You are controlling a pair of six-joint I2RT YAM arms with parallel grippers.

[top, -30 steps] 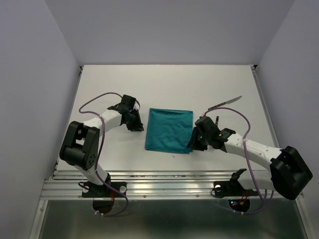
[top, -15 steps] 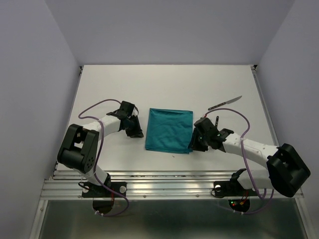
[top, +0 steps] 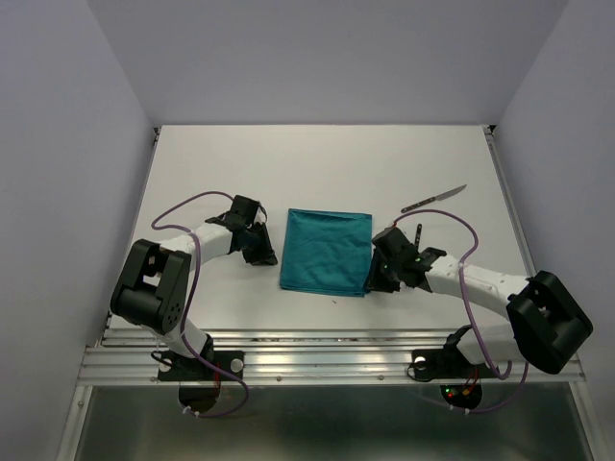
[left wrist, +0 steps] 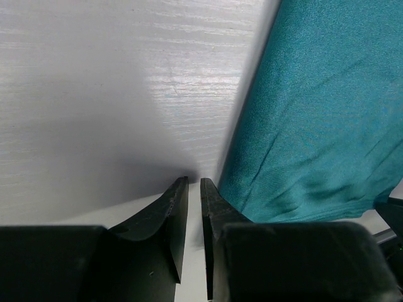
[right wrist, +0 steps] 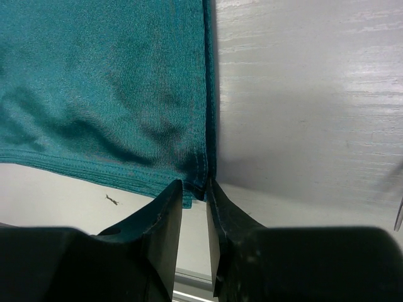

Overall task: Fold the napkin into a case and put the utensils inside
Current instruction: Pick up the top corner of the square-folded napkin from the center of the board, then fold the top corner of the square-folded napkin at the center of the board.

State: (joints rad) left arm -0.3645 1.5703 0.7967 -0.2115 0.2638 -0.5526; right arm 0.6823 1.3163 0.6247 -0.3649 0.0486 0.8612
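Observation:
The teal napkin lies folded into a flat rectangle at the table's middle. My left gripper rests low on the table just off the napkin's left edge. In the left wrist view its jaws stand a narrow slit apart with only bare table between them. My right gripper is at the napkin's near right corner. Its jaws are a little apart and straddle the hemmed corner. The knife lies at the back right. The fork is mostly hidden by my right gripper.
White side walls close in the table on the left, right and back. A metal rail runs along the near edge by the arm bases. A small dark speck lies on the table near the napkin's front hem.
My right gripper has stayed at the napkin's near right corner and its jaws have narrowed. The left gripper slid slightly nearer, then held still. The napkin and knife stayed put.

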